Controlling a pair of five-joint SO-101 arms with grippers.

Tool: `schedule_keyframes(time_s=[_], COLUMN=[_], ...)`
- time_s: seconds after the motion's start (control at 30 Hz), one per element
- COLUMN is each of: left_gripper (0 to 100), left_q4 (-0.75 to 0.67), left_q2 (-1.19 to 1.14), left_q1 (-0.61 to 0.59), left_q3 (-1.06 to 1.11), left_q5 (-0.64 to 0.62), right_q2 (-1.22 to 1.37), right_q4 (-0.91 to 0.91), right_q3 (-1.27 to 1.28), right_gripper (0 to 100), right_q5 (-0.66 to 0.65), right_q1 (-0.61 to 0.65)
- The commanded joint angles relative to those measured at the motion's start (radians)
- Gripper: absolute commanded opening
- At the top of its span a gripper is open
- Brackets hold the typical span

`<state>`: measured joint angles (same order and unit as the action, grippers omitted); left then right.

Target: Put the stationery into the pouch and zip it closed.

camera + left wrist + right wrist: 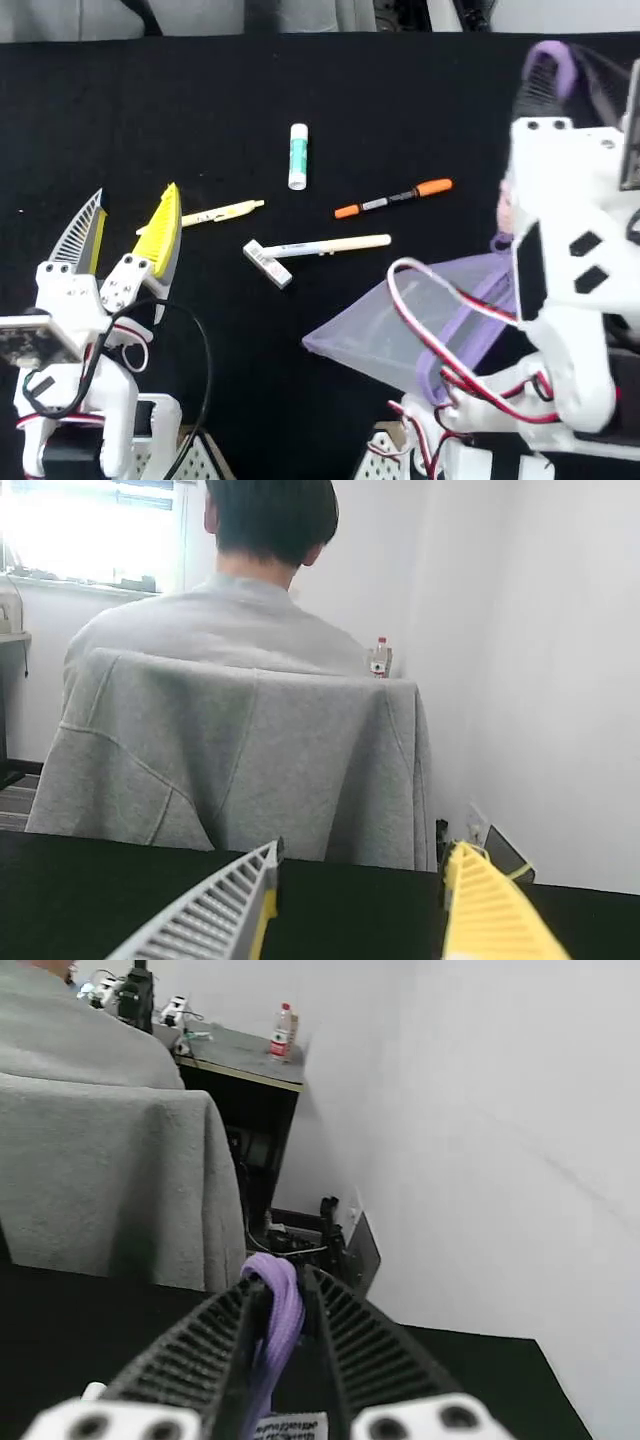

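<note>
Right tool (285, 1285) pinching pouch (365, 335) by purple loop (283, 1325); left tool (135, 195) spread, empty. Might slip off thin loop, collapsing pouch mouth before loading.

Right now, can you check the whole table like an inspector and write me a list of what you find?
Surface: black table, with the stationery lying loose on it.
Job's things: glue stick, orange marker, yellow pen and cream pen all lie outside the purple mesh pouch.
Clutter: nothing seen.
Grippers: left gripper is open and holds nothing. Right gripper is shut on the pouch's purple edge.
Cables: red and white wires cross in front of the pouch. A black cable loops beside the left arm.
Surroundings: white wall, and a bottle on a dark desk.
</note>
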<state>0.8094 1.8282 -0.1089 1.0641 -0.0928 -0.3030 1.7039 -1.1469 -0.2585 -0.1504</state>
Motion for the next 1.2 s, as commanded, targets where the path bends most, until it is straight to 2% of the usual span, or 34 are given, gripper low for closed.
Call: schedule_keyframes(time_s=[0.0, 0.17, 0.3, 0.53, 0.7, 0.93, 1.03, 1.17], left_gripper=[27, 27, 27, 27, 27, 27, 27, 27], left_q4=[-0.034, -0.163, -0.269, -0.334, -0.356, -0.539, -0.548, -0.542], left_q2=[-0.006, -0.006, -0.006, -0.008, -0.008, -0.008, -0.015, -0.072], left_q1=[-0.007, -0.008, -0.008, -0.008, -0.010, -0.010, -0.010, -0.010], left_q3=[0.016, 0.142, 0.249, 0.349, 0.447, 0.627, 0.621, 0.547], left_q5=[-0.005, 0.048, 0.103, 0.239, 0.334, 0.471, 0.499, 0.462], right_q2=[-0.007, -0.005, -0.005, -0.015, -0.012, -0.015, -0.015, -0.007], right_q4=[-0.049, -0.077, -0.072, -0.138, -0.203, -0.270, -0.272, -0.305], right_q3=[0.018, 0.019, 0.039, 0.160, 0.222, 0.308, 0.308, 0.315], right_gripper=[1.1, 1.1, 1.1, 1.1, 1.1, 1.1, 1.1, 1.1], right_q5=[0.000, 0.000, 0.000, 0.002, 0.130, 0.141, 0.141, 0.158], right_q1=[0.115, 0.213, 0.215, 0.219, 0.255, 0.267, 0.269, 0.269])
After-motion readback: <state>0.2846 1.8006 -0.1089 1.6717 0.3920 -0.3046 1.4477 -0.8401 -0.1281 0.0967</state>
